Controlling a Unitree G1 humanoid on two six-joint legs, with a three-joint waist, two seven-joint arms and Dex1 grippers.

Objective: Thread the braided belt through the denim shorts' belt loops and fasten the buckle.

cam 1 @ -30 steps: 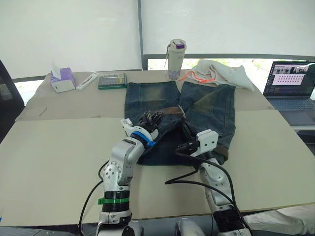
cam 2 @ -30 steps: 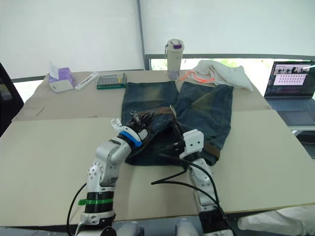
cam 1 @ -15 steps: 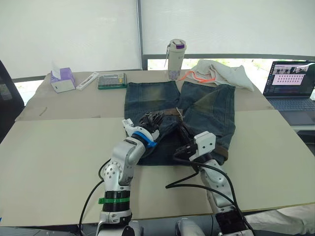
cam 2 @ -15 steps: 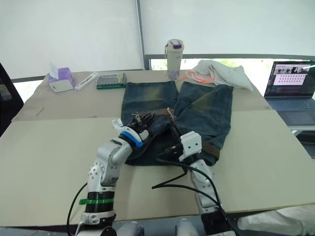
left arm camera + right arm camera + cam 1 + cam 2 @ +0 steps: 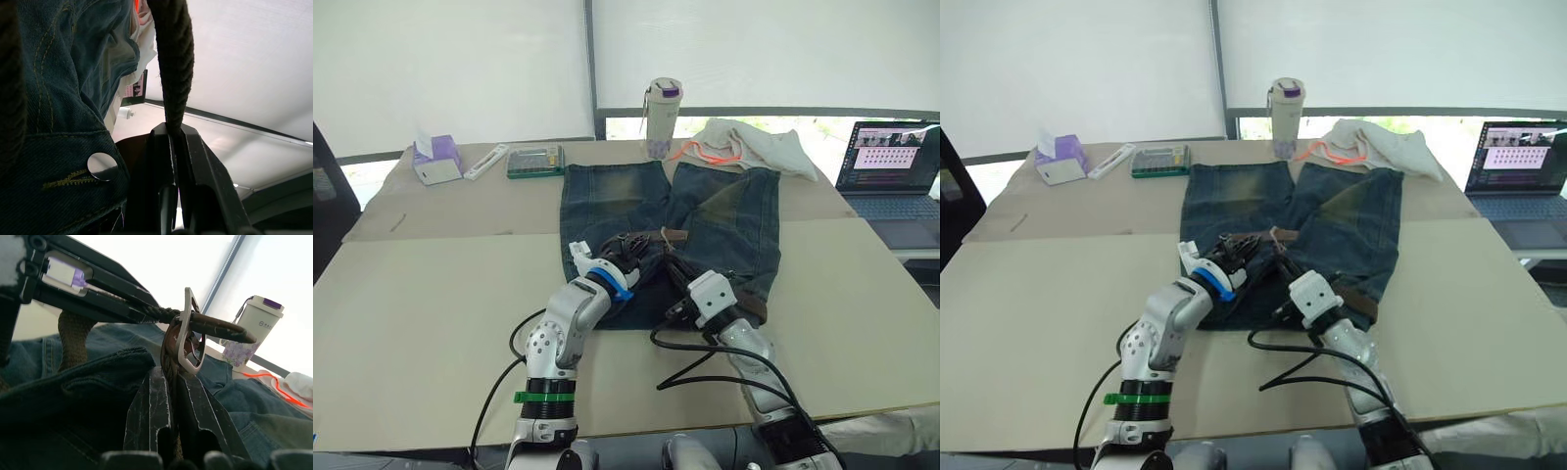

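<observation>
The denim shorts (image 5: pixel 607 196) lie flat mid-table, legs pointing away from me. Both grippers meet over the waistband. My left gripper (image 5: pixel 634 245) is shut on the braided belt (image 5: pixel 172 63), its dark strap rising from between the fingers. A silver shorts button (image 5: pixel 102 166) sits beside them. My right gripper (image 5: pixel 171 374) is shut on the belt just under the buckle (image 5: pixel 188 335), which stands upright with the strap's tip poking through it. Another stretch of brown belt (image 5: pixel 756 304) lies along the waistband's right side. The belt loops are hidden under the grippers.
At the table's far edge stand a lidded cup (image 5: pixel 664 117), a cream cloth with orange trim (image 5: pixel 754 142), a calculator (image 5: pixel 535 160), a white bar (image 5: pixel 486 162) and a tissue box (image 5: pixel 437 159). A laptop (image 5: pixel 886 162) sits far right. Black cables (image 5: pixel 700 354) loop by my right arm.
My left gripper has shifted right and my right gripper has dropped lower and nearer to it. The buckle end has moved slightly left and down with my right gripper.
</observation>
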